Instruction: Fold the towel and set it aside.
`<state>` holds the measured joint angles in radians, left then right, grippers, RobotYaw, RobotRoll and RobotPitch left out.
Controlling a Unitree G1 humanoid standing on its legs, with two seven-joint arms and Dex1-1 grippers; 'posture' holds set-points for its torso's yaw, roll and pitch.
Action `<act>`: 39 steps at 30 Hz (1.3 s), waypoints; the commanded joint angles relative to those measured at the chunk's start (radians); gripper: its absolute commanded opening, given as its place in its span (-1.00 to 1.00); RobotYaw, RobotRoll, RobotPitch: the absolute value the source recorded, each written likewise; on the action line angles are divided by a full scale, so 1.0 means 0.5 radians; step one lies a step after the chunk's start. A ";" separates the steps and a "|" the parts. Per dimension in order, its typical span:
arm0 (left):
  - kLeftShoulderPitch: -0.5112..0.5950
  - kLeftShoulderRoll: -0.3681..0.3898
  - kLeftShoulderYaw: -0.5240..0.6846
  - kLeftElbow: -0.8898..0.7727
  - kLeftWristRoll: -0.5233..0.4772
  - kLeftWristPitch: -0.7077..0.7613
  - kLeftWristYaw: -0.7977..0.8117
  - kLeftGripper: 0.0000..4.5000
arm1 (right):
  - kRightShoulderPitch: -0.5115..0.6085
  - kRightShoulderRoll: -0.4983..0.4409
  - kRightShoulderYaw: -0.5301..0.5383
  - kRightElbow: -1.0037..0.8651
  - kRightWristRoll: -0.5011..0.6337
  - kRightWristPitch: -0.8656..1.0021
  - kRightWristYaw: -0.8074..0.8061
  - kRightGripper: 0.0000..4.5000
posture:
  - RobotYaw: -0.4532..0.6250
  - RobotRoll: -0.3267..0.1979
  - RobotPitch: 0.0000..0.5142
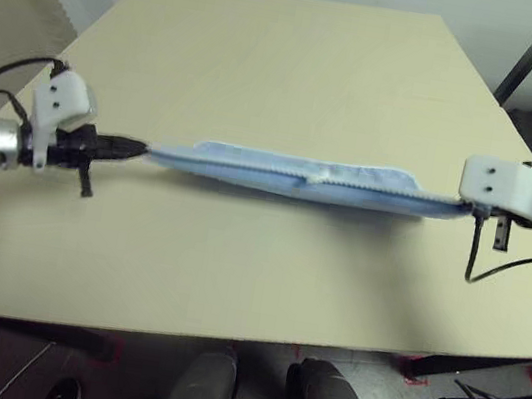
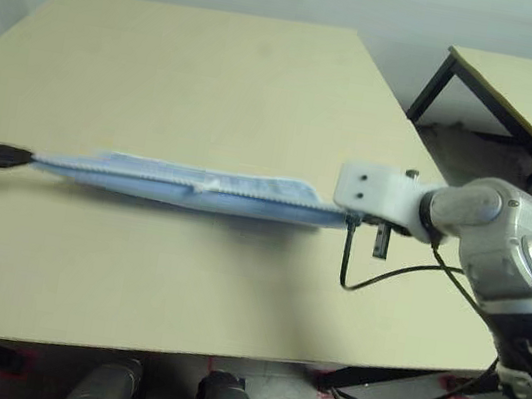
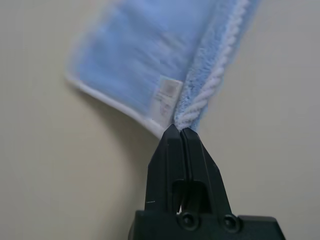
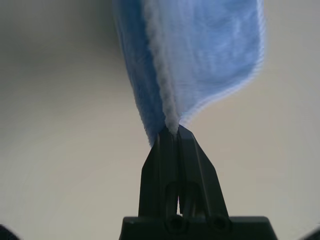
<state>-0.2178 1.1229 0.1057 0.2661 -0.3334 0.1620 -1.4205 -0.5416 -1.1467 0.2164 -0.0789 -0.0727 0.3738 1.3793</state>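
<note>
Left eye view shows the small light-blue terry towel (image 1: 295, 177) with white stitched edging stretched in a band across the middle of the pale wooden counter (image 1: 288, 61), running from nine o'clock to three o'clock. The left tool (image 1: 142, 149) is pressed together on one end's white-stitched edge, beside a small white tag (image 3: 169, 90). The right tool (image 4: 173, 131) pinches the opposite end, fingers tight on the edging. The towel seems lifted just off the counter, though that is hard to judge.
</note>
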 commanded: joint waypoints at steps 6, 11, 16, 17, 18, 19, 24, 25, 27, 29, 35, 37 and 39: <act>-1.195 -0.293 -0.188 0.852 0.365 -0.126 0.441 -1.00 | -0.845 0.541 0.206 1.108 -0.514 -0.583 -0.762 -1.00 | 0.00 0.25 -0.80; -1.871 -0.333 -0.315 1.650 0.807 -0.682 1.152 -1.00 | -1.563 0.761 0.200 2.019 -0.788 -1.008 -1.737 -1.00 | -0.02 0.25 -0.80; -2.167 -0.246 -0.311 1.928 0.956 -0.910 1.673 -1.00 | -1.853 0.717 0.218 2.372 -0.902 -1.165 -2.264 -1.00 | -0.04 0.25 -0.80; -2.174 -0.238 -0.301 1.946 0.954 -0.940 1.677 -1.00 | -1.840 0.711 0.220 2.387 -0.896 -1.188 -2.242 -1.00 | -0.04 0.25 -0.80; -2.147 -0.236 -0.288 1.950 0.933 -0.976 1.622 -1.00 | -1.784 0.698 0.225 2.371 -0.889 -1.227 -2.201 -1.00 | -0.04 0.25 -0.80; -2.109 -0.236 -0.282 1.949 0.917 -1.011 1.556 -1.00 | -1.723 0.686 0.228 2.348 -0.882 -1.260 -2.161 -1.00 | -0.04 0.25 -0.80; -1.690 -0.257 -0.237 1.796 0.759 -1.198 1.087 -1.00 | -1.120 0.566 0.177 1.816 -0.655 -1.375 -1.582 -1.00 | -0.05 0.25 -0.76; -1.580 -0.267 -0.225 1.733 0.708 -1.232 0.980 -1.00 | -0.975 0.527 0.166 1.646 -0.602 -1.370 -1.457 -1.00 | -0.05 0.25 -0.75; -1.280 -0.290 -0.208 1.524 0.576 -1.275 0.727 -1.00 | -0.667 0.445 0.143 1.294 -0.500 -1.320 -1.243 -1.00 | -0.05 0.25 -0.74; -0.977 -0.318 -0.155 1.191 0.392 -1.148 0.547 -1.00 | -0.431 0.367 0.110 0.996 -0.412 -1.235 -1.079 -1.00 | -0.05 0.25 -0.73; -0.404 -0.279 -0.018 0.305 0.079 -0.598 0.423 -1.00 | -0.108 0.185 0.025 0.527 -0.243 -1.047 -0.717 -1.00 | -0.03 0.25 -0.73; -0.290 -0.229 0.022 0.169 0.043 -0.481 0.392 -1.00 | -0.026 0.121 0.009 0.423 -0.196 -0.987 -0.591 -1.00 | -0.03 0.25 -0.74; -0.207 -0.178 0.061 0.091 0.012 -0.379 0.357 -1.00 | 0.070 0.066 -0.007 0.317 -0.154 -0.922 -0.485 -1.00 | -0.02 0.25 -0.74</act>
<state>-0.3478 1.0125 0.1159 0.3429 -0.3133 -0.0757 -1.2213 -0.5366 -1.0937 0.2195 0.1243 -0.1782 -0.1133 1.0861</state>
